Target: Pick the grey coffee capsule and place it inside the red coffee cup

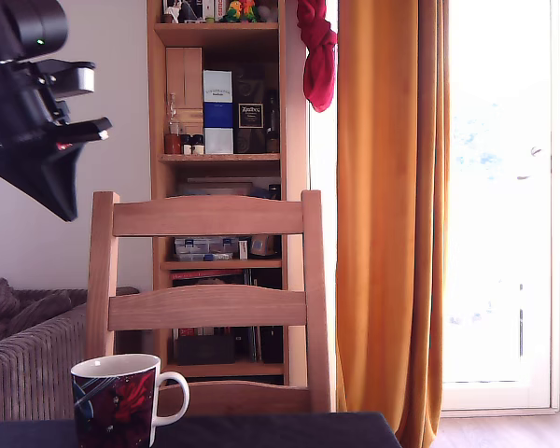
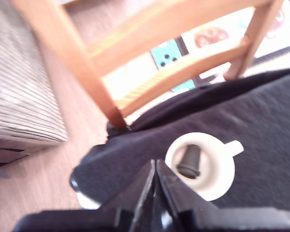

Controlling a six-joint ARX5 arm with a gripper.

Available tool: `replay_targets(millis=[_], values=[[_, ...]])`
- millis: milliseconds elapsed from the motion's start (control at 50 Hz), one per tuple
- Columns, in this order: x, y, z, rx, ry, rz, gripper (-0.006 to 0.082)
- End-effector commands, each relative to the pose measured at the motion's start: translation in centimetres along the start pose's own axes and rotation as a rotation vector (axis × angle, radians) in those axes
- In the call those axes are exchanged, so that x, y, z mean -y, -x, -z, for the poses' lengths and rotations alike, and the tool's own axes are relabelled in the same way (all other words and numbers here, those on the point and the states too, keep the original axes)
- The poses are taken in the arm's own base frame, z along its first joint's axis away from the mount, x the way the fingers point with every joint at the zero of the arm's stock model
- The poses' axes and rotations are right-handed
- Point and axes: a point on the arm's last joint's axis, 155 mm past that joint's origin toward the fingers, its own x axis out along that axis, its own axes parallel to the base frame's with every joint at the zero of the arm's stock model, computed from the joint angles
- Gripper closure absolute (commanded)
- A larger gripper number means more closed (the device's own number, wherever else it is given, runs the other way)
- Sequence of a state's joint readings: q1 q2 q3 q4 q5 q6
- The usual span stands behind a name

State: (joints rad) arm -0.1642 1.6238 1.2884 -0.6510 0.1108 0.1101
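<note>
The red coffee cup stands on the dark tablecloth at the exterior view's lower left, its white handle pointing to that view's right. From above, the cup shows its white inside, and the grey coffee capsule lies on its side in it. My gripper hangs above the cup, a little to one side of it, with its black fingers pressed together and nothing between them. In the exterior view my gripper is at the upper left, above the cup. The capsule is hidden there by the cup wall.
A wooden chair stands right behind the table edge, close to the cup. A striped sofa is at the exterior view's left. A bookshelf and orange curtain stand further back. The dark tablecloth spreads beyond the cup.
</note>
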Motion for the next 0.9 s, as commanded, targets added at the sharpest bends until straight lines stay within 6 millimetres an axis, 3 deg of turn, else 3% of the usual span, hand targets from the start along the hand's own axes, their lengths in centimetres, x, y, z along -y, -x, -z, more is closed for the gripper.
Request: replay_targets(millis=[0, 300, 540, 880], values=[[-0.5, 1.1, -0.6, 0.046, 0.013, -0.008, 0.0786], [-2.6, 4.2, -1.3, 0.227, 0.071, -0.063, 0.0786], [-3.9, 5.3, 0.3, 0.347, 0.088, -0.159, 0.0786], [-4.0, 6.8, 1.6, 0.428, 0.087, -0.188, 0.0786]])
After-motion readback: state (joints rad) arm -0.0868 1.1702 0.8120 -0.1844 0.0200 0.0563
